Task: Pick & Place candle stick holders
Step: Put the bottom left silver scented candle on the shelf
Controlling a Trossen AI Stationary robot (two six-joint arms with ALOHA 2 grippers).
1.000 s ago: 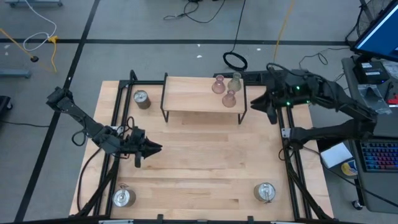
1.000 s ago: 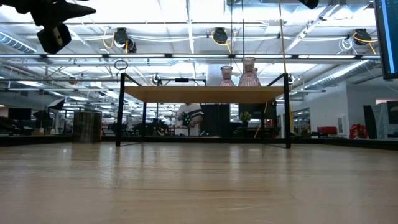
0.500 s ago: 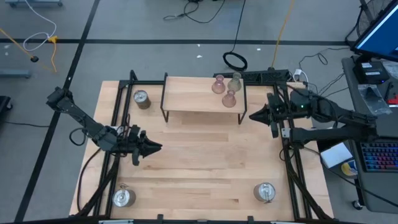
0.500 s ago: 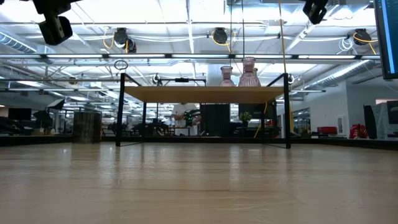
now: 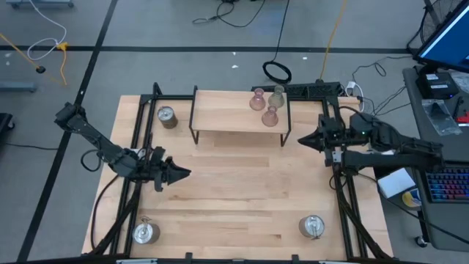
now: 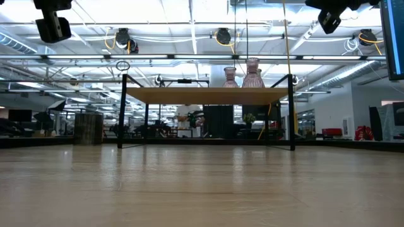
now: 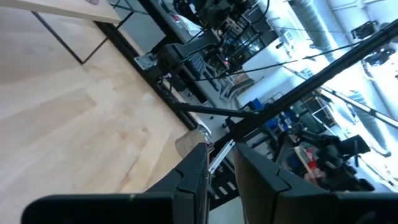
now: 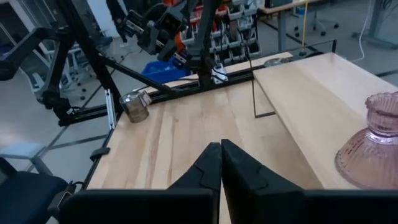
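Three glassy candle stick holders stand on their wide bases on the raised wooden shelf. In the low view they show on top of the shelf. Three round metal holders stand on the table: far left, near left and near right. My left gripper hovers over the table's left part, slightly open and empty. My right gripper is shut and empty, in the air just off the shelf's right end, with a pink holder close by.
Black frame rails run along the table's left side and right side. The shelf stands on thin black legs. Bare wood lies between the shelf and the near holders. A desk with a keyboard stands beyond the right edge.
My right gripper has shifted slightly toward the table's near side and has sunk lower, and its fingers have come together. My left gripper has stayed in place but has rolled at the wrist. No holder has moved.
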